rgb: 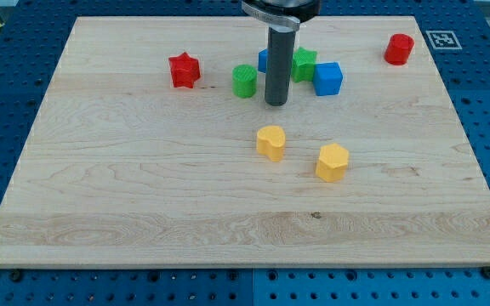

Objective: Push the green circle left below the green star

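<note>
The green circle (244, 81) is a short green cylinder at the upper middle of the board. The green star (304, 64) lies to its right, partly hidden by the rod. My tip (276, 103) rests on the board between them, just right of and slightly below the green circle, and below-left of the green star. It is close to the circle; I cannot tell if it touches.
A blue block (264, 59) sits behind the rod, and a blue cube (328, 78) is right of the green star. A red star (184, 70) lies at the left, a red cylinder (399, 49) at top right. Two yellow blocks (271, 143) (332, 162) lie below the tip.
</note>
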